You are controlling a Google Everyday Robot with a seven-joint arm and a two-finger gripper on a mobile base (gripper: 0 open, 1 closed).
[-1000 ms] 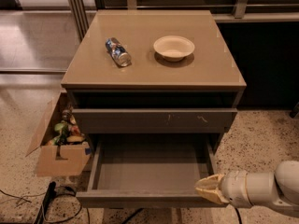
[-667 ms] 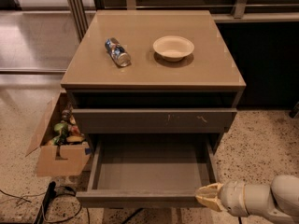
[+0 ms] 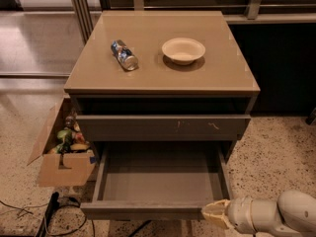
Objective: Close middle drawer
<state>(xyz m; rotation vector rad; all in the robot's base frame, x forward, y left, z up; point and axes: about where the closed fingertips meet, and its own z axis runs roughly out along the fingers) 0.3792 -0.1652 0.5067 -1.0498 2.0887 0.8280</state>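
Nearest to me, the gripper (image 3: 216, 214) sits low in front of the cabinet (image 3: 163, 78), its pale tip at the right end of the drawer's front panel. It looks to be against the panel or just beside it, and I cannot make out real contact. The gripper is closed; it has hold of nothing that I can see.

The middle drawer (image 3: 160, 179) is pulled well out from the cabinet's front, with its flat grey inside bare and fully on show. As I judge it, the closing has not started: the whole inward push is still to do, and the gripper is only placed for it.

The drawer's long axis runs side to side across the cabinet's front. Its plain panel faces out, away from the cabinet, so it has to slide straight back under the scratched drawer front (image 3: 148, 127) just above it, which sits nearly shut.

Beside the cabinet's left side stands an open cardboard box (image 3: 61, 169). Farther back, on the cabinet's top, a can (image 3: 124, 55) lies on its side left of a pale bowl (image 3: 183, 50).
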